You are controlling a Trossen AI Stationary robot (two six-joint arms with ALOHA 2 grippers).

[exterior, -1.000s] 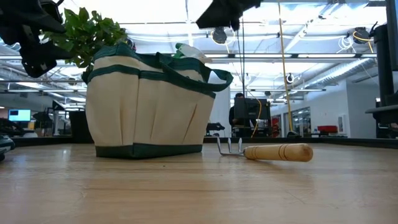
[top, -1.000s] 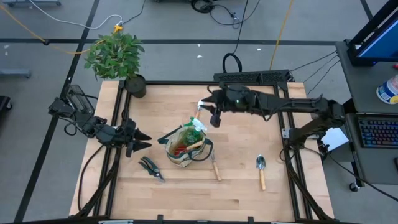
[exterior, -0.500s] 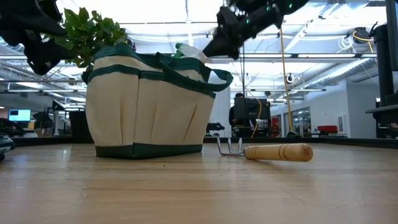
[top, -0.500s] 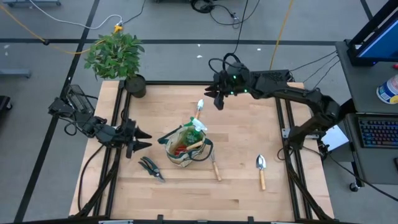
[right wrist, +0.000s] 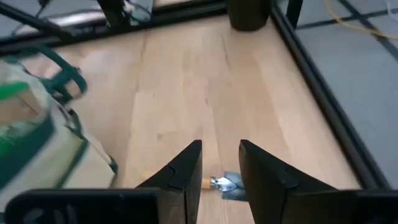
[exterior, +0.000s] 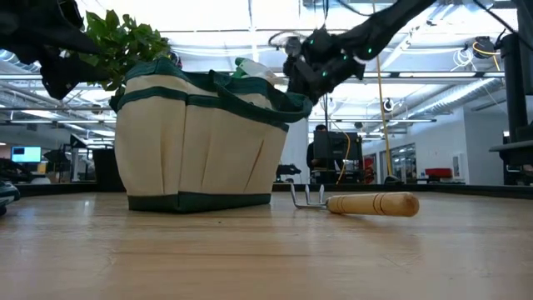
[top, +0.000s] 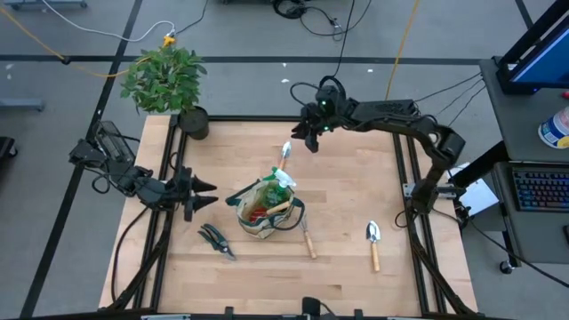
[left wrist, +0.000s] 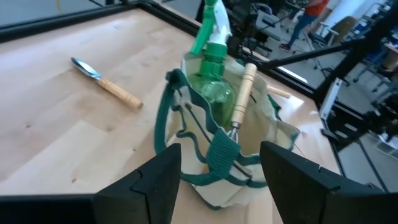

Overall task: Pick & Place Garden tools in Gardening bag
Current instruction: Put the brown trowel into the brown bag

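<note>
The gardening bag stands mid-table, holding a green spray bottle, a wooden-handled tool and something red. Loose on the table lie black pruning shears, a rake, a trowel and another trowel just beyond the bag. My right gripper hovers open above and a little to the right of that far trowel's silver blade. My left gripper is open to the left of the bag, pointing at it.
A potted green plant in a black pot stands at the far left corner. A black frame rail runs along the table's edges. Bare wood shows near the front edge and on the right.
My right gripper has swung from above the bag's far side toward the table's far edge and come down, and now hangs near the far trowel. My left gripper has rolled a little on the spot. The tools and the bag have kept still.
</note>
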